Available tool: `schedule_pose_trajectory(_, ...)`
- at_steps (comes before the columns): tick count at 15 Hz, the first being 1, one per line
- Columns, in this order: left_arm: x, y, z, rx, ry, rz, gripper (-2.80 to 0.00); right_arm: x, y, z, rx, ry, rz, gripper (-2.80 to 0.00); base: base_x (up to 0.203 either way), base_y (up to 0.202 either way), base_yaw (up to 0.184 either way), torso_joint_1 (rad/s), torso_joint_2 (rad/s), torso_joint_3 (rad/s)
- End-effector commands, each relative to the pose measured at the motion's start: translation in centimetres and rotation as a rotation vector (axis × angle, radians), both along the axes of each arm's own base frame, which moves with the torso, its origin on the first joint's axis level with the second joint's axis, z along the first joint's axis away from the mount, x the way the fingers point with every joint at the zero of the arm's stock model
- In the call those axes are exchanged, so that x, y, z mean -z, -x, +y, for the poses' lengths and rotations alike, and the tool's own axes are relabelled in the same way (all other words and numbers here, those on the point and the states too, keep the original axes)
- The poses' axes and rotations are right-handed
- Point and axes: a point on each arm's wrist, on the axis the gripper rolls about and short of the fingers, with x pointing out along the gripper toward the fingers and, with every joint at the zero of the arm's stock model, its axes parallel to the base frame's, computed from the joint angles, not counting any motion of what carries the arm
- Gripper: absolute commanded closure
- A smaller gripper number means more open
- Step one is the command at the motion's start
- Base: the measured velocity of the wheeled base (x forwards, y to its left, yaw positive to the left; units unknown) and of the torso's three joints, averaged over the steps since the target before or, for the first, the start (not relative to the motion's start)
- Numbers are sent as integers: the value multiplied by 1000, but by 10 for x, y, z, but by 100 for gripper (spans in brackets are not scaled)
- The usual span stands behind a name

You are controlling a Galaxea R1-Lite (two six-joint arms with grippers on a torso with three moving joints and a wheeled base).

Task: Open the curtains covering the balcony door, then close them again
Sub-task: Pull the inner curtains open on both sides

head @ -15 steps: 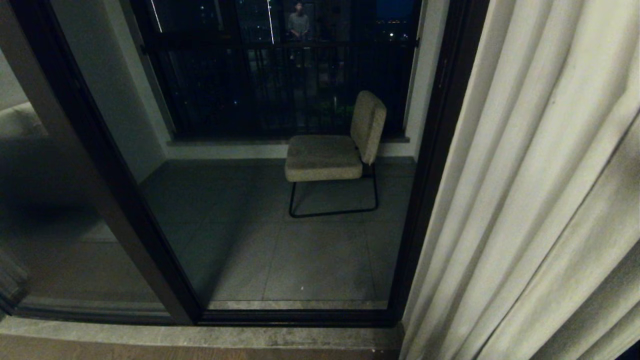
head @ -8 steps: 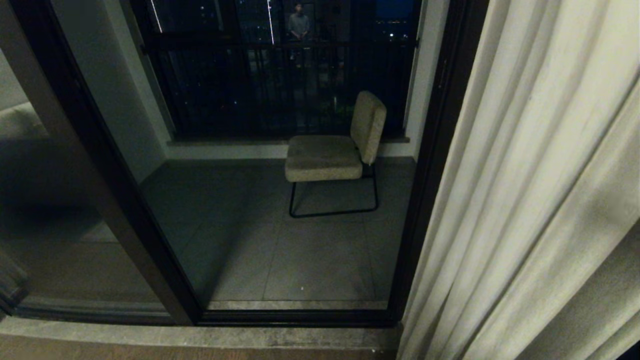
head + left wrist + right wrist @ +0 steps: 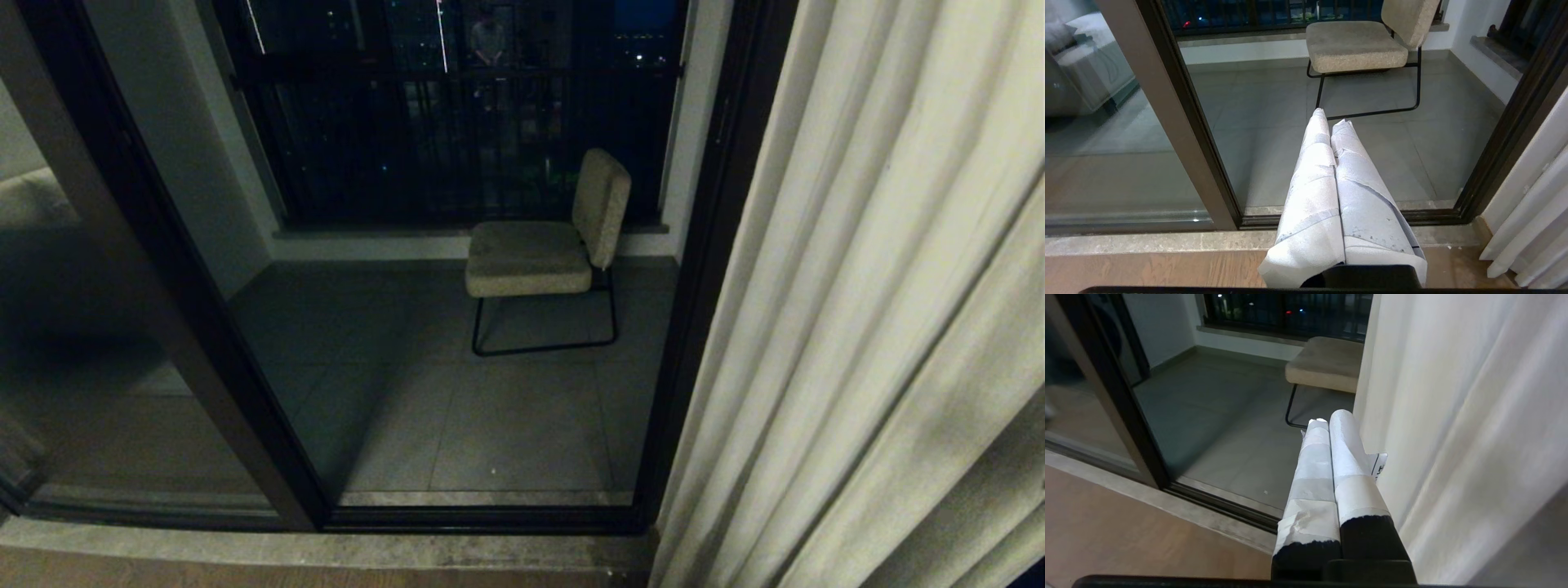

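The curtains [image 3: 865, 310] hang bunched at the right side of the head view, cream pleats running floor-length, drawn clear of the balcony door [image 3: 490, 343]. Door glass is fully exposed: dark frame, tiled balcony floor, and a beige chair [image 3: 543, 245] on a thin black frame sitting in front of the black railing [image 3: 457, 122]. A faint reflection of a standing person [image 3: 488, 37] shows in the top of the glass.

What changed over the last second: the lower right folds of the curtain have shifted. A diagonal crease near the right edge sat higher earlier and has dropped and flattened, so the fabric is swaying or settling. The left edge of the curtain against the door frame has hardly moved. Camera has not shifted; door and chair sit the same.

Right gripper [image 3: 1331, 420] is beside the curtain's free edge in the right wrist view, taped fingers pressed together, nothing between them; the outer finger looks just beside or brushing the fabric, contact cannot be confirmed. Left gripper [image 3: 1331, 118] is also fully closed on nothing, pointing at the door sill, well apart from the curtain, idle.

Judgement: opening half looks done, glass uncovered. The fabric motion with the right gripper next to the edge suggests the arm is repositioning to catch the curtain and drag it back left across the door. Closing not yet started.
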Motion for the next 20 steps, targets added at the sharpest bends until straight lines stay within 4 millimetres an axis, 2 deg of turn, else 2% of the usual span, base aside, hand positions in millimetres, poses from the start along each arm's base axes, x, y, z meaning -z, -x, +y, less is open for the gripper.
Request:
schedule_pose_trajectory(1,0,0,0,0,0,0,0,14,17,-1,-14,-1,-42,0,0,0,0,0,0,0)
schedule_pose_trajectory(4,0,0,0,0,0,0,0,42,33,-4,10,30,-16,0,0,0,0,0,0,0)
schedule_pose_trajectory(6,0,0,0,0,0,0,0,57,32,-5,49,60,94,0,0,0,0,0,0,0)
schedule_pose_trajectory(10,0,0,0,0,0,-2,0,66,32,-9,253,86,185,0,0,0,0,0,0,0)
schedule_pose_trajectory(15,0,0,0,0,0,0,0,73,36,-9,325,70,228,0,0,0,0,0,0,0)
schedule_pose_trajectory(20,0,0,0,0,0,0,0,82,53,-8,308,43,102,0,0,0,0,0,0,0)
